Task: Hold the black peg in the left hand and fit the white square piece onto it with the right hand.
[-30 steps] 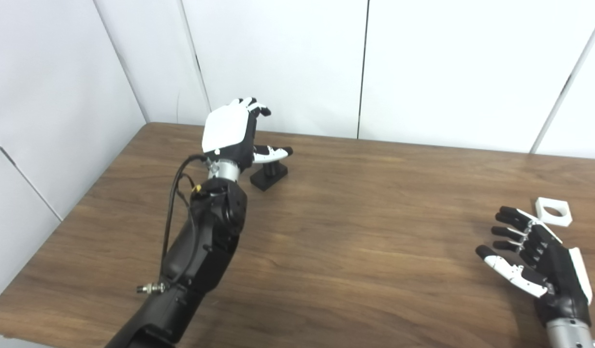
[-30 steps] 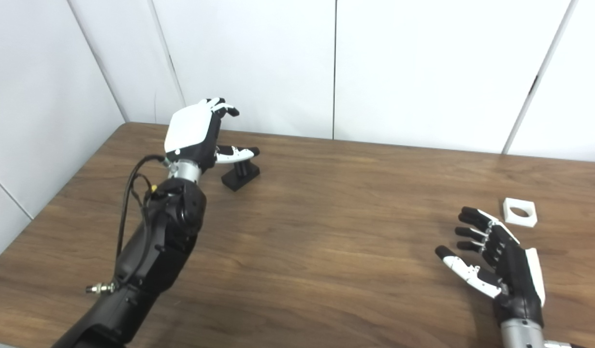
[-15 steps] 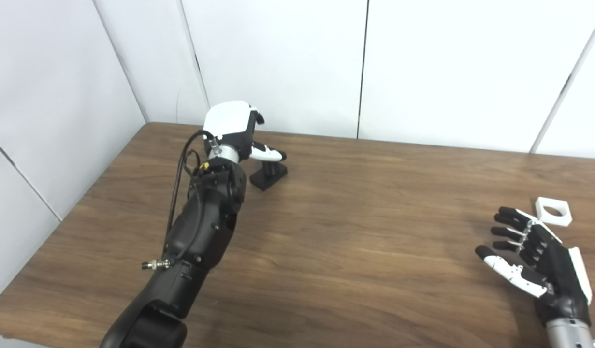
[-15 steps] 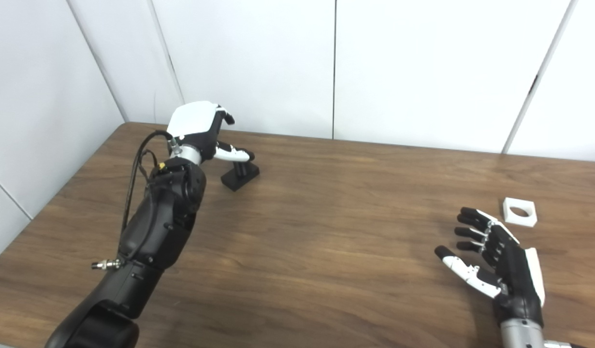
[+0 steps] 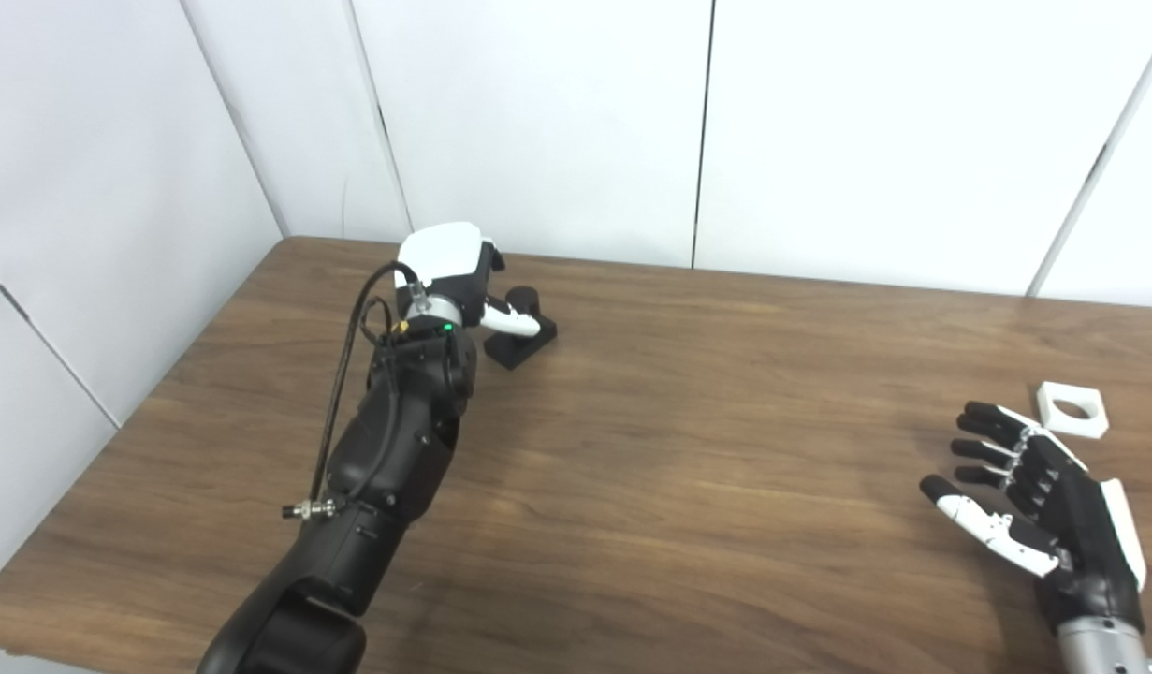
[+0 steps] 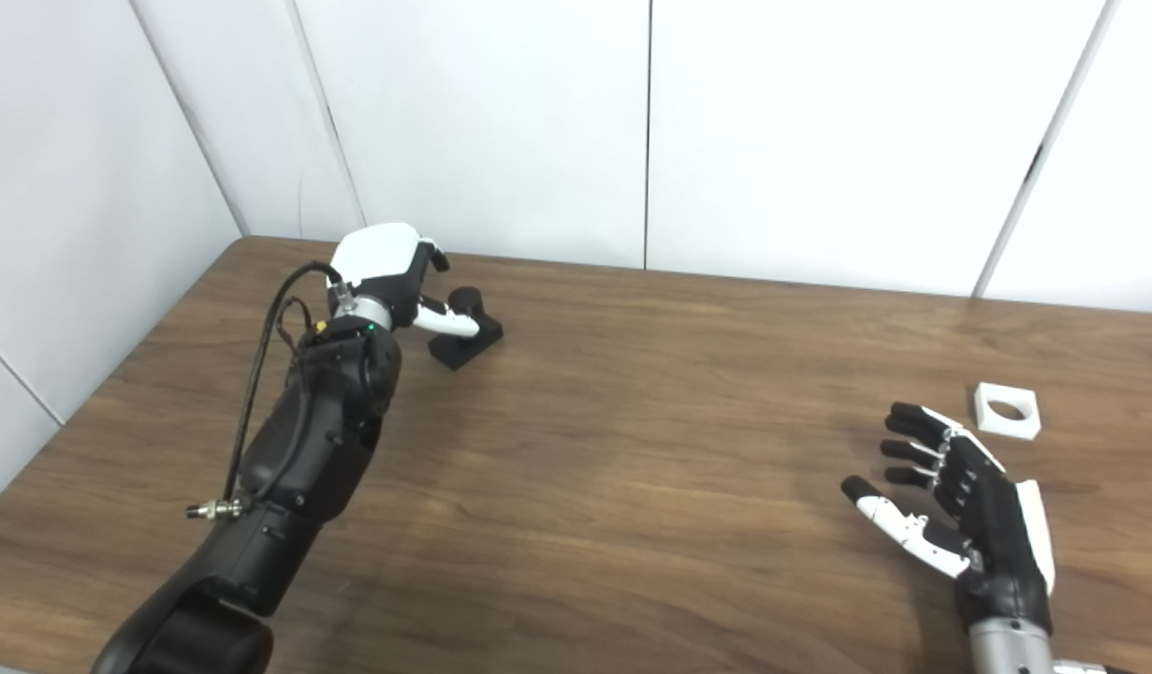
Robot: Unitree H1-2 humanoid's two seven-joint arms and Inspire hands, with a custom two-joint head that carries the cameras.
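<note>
Left eye view: left hand point(image 5: 449, 271) beside black peg point(image 5: 522, 328), grip unclear; right hand point(image 5: 1039, 505) spread empty.

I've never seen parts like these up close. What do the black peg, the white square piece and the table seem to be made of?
The black peg on its square base looks like matte plastic: dull and without glints. The white square piece with a round hole also looks like matte plastic, with crisp moulded or printed edges, though neither is certain. The brown table shows wood grain with a soft sheen, either wood or laminate.
</note>
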